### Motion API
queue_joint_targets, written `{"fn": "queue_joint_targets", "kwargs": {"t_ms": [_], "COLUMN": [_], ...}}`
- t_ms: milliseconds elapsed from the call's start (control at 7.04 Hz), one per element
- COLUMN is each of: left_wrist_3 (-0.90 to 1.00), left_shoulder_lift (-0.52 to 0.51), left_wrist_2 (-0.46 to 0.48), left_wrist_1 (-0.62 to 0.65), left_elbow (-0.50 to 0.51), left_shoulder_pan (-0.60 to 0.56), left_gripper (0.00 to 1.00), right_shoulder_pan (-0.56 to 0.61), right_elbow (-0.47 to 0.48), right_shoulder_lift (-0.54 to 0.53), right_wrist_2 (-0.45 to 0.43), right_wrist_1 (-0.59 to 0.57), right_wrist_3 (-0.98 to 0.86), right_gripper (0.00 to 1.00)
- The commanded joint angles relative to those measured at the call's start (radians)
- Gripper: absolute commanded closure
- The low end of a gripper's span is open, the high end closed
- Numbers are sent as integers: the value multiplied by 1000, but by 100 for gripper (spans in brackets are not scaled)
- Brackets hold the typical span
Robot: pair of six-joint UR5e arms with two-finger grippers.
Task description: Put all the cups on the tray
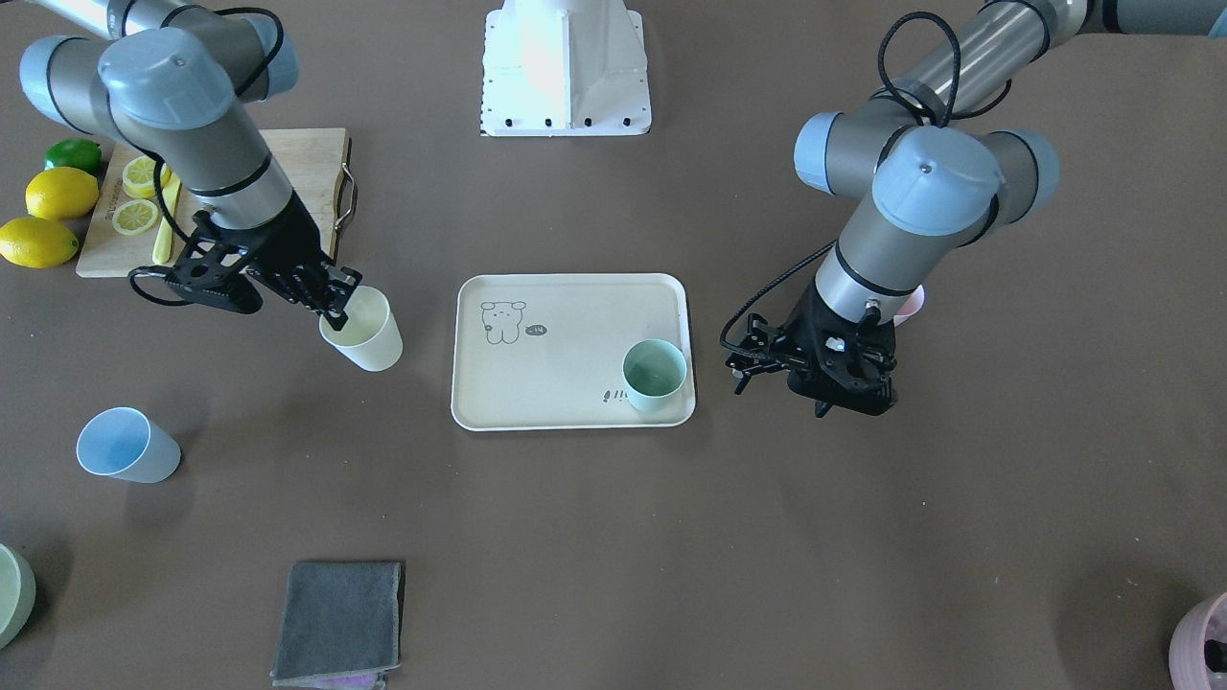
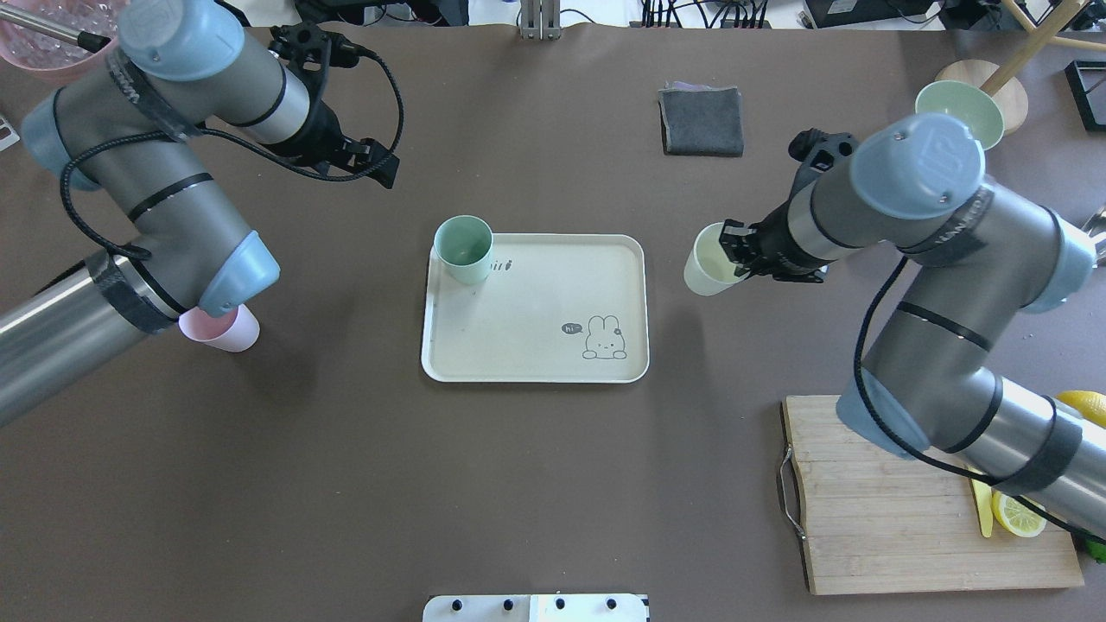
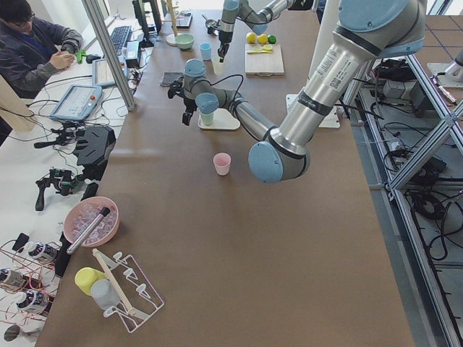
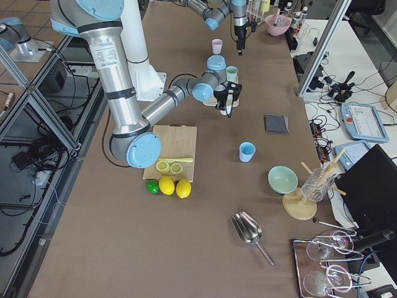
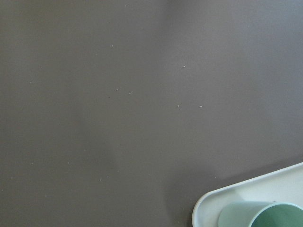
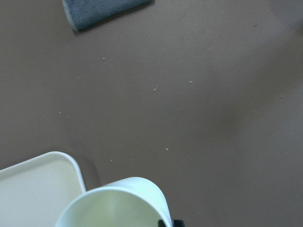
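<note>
Holding the pale yellow cup (image 1: 369, 340) by its rim, just beside the tray (image 1: 566, 359).
Front-facing view: the right pincer (image 1: 335, 305) is clamped on the rim, and the tray lies toward mid-table from it. Overhead view: the cup is tilted, short of the tray's short edge; the mint green cup (image 2: 464, 249) already stands on the tray. The left pincer (image 2: 376, 166) hangs off the tray's other end; it is wide open.

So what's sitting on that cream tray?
Only a mint cup, upright in one corner of the tray; it looks empty. The patch of tray under its base is hidden.
</note>
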Motion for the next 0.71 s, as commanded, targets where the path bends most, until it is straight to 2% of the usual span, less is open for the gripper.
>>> {"fn": "queue_joint_targets", "kwargs": {"t_ms": [0, 284, 426, 568], "left_wrist_3": [153, 182, 182, 182], "left_shoulder_lift": [75, 94, 94, 103], "left_wrist_2": [-99, -100, -98, -98], "left_wrist_1": [14, 14, 14, 12], "left_elbow": [-4, -10, -11, -16], "left_shoulder_pan": [-122, -138, -138, -140], "left_gripper": [1, 1, 1, 1], "right_shoulder_pan": [-134, -241, -255, -254], "right_elbow": [-6, -20, -19, -17], "right_shoulder_lift": [133, 143, 146, 146], "right_wrist_2": [-105, -178, -179, -180], "right_wrist_1": [-140, -137, -128, -125], "right_wrist_3": [123, 180, 197, 191], "right_gripper": [100, 100, 73, 17]}}
